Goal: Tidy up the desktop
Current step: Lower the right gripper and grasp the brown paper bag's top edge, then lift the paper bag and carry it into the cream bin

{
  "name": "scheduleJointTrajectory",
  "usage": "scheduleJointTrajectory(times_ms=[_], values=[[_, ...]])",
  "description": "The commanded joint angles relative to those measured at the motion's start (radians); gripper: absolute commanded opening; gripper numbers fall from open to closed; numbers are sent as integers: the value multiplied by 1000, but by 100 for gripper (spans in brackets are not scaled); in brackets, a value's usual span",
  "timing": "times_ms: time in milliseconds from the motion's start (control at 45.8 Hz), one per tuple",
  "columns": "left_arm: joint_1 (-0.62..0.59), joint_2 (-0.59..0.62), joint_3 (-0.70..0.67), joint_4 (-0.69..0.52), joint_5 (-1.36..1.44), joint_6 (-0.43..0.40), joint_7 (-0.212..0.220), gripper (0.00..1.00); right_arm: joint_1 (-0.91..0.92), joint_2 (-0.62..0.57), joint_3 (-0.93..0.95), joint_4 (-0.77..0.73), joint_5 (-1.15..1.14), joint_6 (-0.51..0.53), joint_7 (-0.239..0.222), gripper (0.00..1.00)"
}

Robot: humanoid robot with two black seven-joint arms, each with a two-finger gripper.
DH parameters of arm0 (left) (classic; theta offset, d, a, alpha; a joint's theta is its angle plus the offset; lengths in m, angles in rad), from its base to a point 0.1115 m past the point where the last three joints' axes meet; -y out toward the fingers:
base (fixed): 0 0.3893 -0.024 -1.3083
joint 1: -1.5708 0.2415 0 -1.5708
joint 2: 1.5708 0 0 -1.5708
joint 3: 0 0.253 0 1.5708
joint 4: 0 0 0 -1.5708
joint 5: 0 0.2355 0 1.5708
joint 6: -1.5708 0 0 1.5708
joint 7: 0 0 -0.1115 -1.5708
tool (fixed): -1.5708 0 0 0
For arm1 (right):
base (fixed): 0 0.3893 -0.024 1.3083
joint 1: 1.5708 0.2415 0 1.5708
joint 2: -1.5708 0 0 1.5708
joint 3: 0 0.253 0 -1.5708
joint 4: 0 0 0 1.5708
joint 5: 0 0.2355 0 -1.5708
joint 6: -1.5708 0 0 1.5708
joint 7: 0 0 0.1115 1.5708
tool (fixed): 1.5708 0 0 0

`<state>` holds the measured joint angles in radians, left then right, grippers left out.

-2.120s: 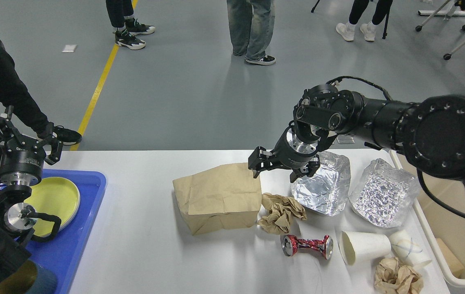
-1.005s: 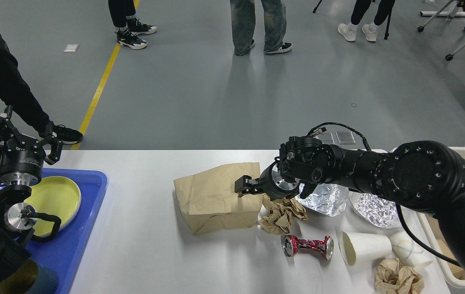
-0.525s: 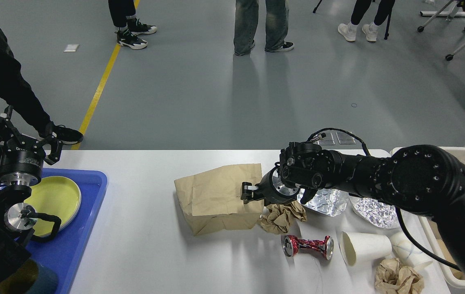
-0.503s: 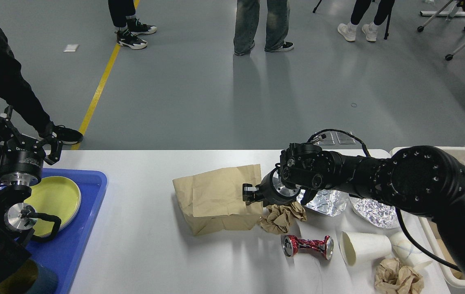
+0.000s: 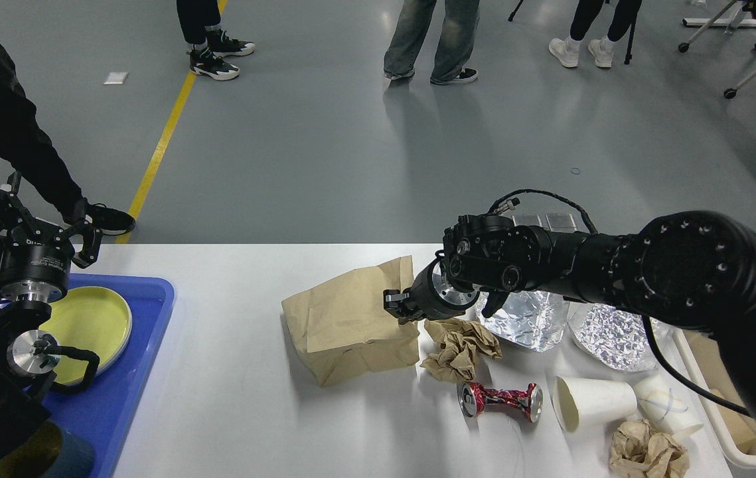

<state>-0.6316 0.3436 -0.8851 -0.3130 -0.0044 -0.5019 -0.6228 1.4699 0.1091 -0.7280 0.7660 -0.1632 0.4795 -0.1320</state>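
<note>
The white desktop (image 5: 231, 372) carries litter on its right half. A brown paper bag (image 5: 344, 318) lies near the middle. My right gripper (image 5: 396, 304) is shut on the bag's right edge, and that corner is raised a little off the desktop. My left gripper (image 5: 42, 219) is open and empty, held about level above the far end of the blue tray (image 5: 125, 398) at the left.
Right of the bag lie crumpled brown paper (image 5: 460, 345), a crushed red can (image 5: 498, 400), two foil bags (image 5: 529, 318), two white paper cups (image 5: 593, 401) and another paper wad (image 5: 646, 451). A yellow plate (image 5: 89, 322) sits in the tray. A beige bin (image 5: 729, 431) stands at the right edge. People stand beyond the table.
My right gripper came down from above the foil bag to the paper bag's right edge, closed on it, and has now raised that edge slightly. The left arm has not moved.
</note>
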Motion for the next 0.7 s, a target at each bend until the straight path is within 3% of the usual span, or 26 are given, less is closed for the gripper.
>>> scheduleJointTrajectory(times_ms=[0, 197, 481, 678], values=[[0, 0, 0, 0, 0, 0, 0, 96, 99, -89, 85, 107, 1, 89, 0, 0], [0, 0, 0, 0, 0, 0, 0, 96, 289, -255, 159, 234, 2, 114, -1, 0], [0, 0, 0, 0, 0, 0, 0, 96, 545, -494, 193, 246, 10, 223, -1, 0], [0, 0, 0, 0, 0, 0, 0, 96, 561, -633, 174, 240, 5, 257, -6, 0]])
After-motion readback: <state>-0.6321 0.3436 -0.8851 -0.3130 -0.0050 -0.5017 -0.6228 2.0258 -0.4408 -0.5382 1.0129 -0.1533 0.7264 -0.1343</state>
